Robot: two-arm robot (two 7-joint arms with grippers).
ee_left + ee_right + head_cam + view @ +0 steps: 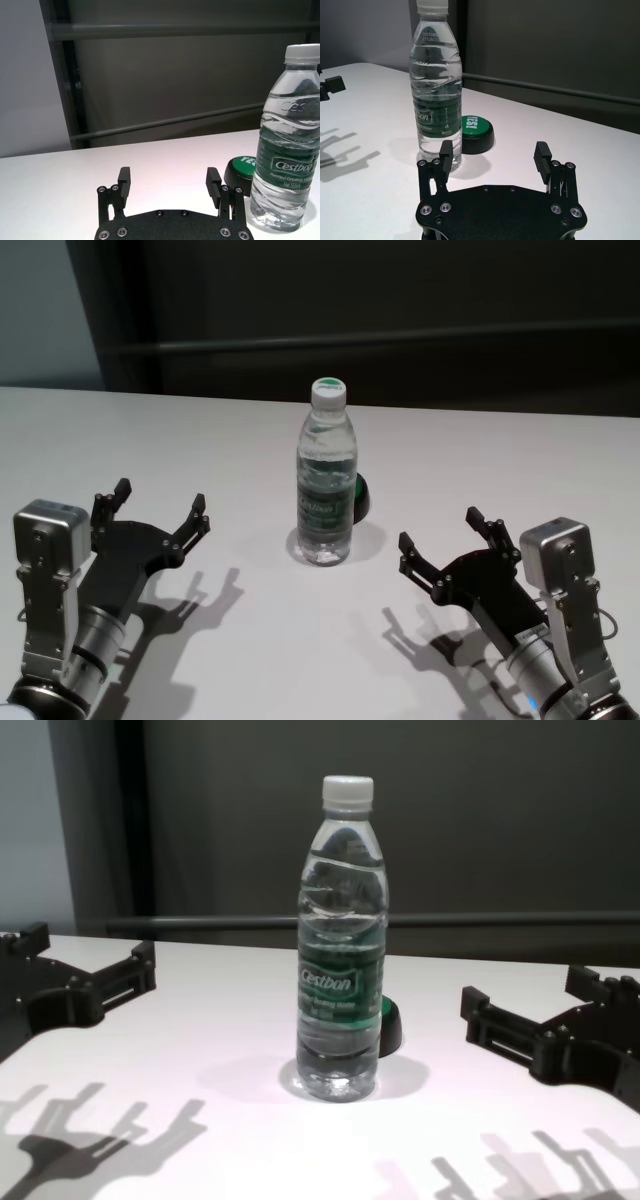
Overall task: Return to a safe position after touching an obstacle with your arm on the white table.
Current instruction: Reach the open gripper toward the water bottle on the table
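Note:
The obstacle, a clear water bottle (326, 480) with a white cap and a green label, stands upright in the middle of the white table (500, 450). My left gripper (160, 498) hovers open to its left, well apart from it. On the other side my right gripper (440, 528) is also open and apart from the bottle. Nothing is between either pair of fingers. The left wrist view has the bottle (290, 145) beside the open left gripper (168, 175). In the right wrist view the bottle (436, 90) stands beyond the open right gripper (494, 150). In the chest view the bottle (342, 950) stands between both grippers.
A small black dome with a green top (361, 498) sits just behind and right of the bottle, touching or nearly touching it. A dark wall with a horizontal rail runs behind the table's far edge.

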